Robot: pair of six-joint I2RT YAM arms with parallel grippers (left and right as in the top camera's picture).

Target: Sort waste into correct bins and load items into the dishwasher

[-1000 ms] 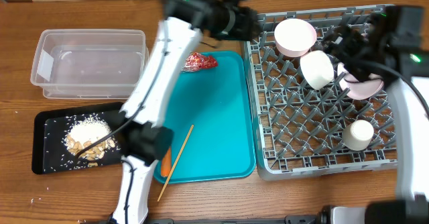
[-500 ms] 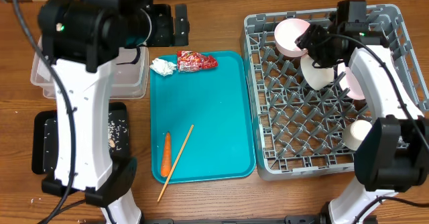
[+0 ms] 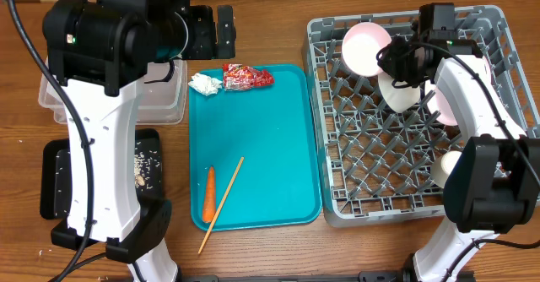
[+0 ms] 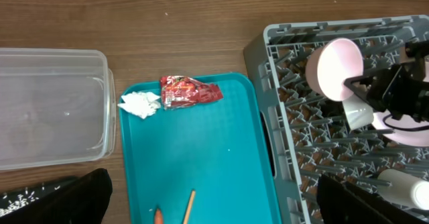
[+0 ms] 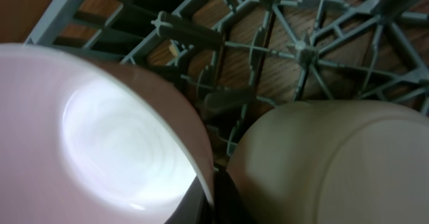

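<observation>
**L claw** (image 3: 215, 30): jaws spread as wide as they go, nothing in them; hangs over bare wood just past the far-left corner of the flat teal plastic serving tray (image 3: 270, 164).

**Crumpled white paper tissue** (image 3: 204, 83): qty 1; lies in that same tray corner, near the L claw on the side toward the arm's base; touches the next entry.

**Red crinkled foil snack wrapper** (image 3: 247, 77): qty 1; long axis runs across the tray, L to R.

**Reach:** L arm is much nearer to both; R arm is over the rack, well apart. Prob. next pick is tissue or wrapper w/ L claw (a judgement only); the clear rectangular plastic tub (image 4: 53, 103), qty 1, sits just beside the tray's L edge, so the carry looks short.

**R claw** (image 3: 390, 58): jaws closed; they appear to pinch the rim of the pale pinkish-white round bowl (image 3: 364, 47), which stands on edge in the far-left part of the large square grey plastic peg rack (image 3: 380, 210).

**Dishes in rack:** 4 counted:
- that bowl;
- a second white bowl (image 3: 398, 89);
- a pale dish part-hidden behind the R arm (image 3: 445, 105);
- a small white cup (image 3: 451, 168).

**Tray's near end:**
- small orange carrot (image 3: 209, 193), qty 1;
- thin wooden chopstick (image 3: 222, 204), qty 1 seen, just beside the carrot, tip overhanging the tray edge.

**Shallow black rectangular tray** (image 3: 55, 181): qty 1; holds beige food scraps (image 3: 142, 179); mostly hidden by L arm.
</observation>
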